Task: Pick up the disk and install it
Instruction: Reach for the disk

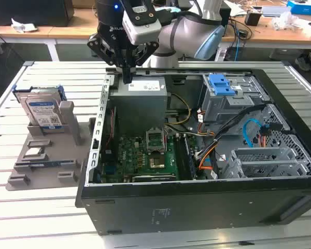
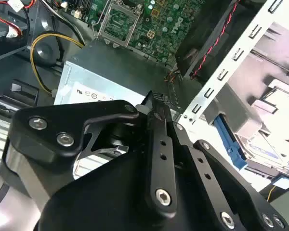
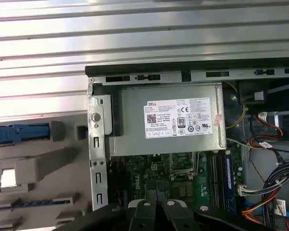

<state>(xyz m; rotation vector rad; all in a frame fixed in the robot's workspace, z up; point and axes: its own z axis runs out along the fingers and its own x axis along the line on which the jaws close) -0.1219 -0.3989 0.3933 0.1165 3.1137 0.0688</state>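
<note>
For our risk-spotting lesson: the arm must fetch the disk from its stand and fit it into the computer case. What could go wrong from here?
1. The shut claw hangs close over the power supply, beside the case wall. Swinging towards the disk, it might clip that wall.
2. The disk stands upright in a grey stand, so an off-centre grip could tip it.
3. Loose cables inside the case might snag the disk.

The arm (image 1: 189, 33) is smooth, rounded silver-grey tubing, with a pale blue joint cap (image 1: 210, 44) at its 4 o'clock. On the wrist sits a white-and-grey box (image 1: 141, 23), probably a camera housing, with a small blue light (image 1: 115, 7) at its 10 o'clock. The gripper (image 1: 127, 78) is matte black, built of angular linkage bars studded with silver screws (image 2: 163, 196).
</note>
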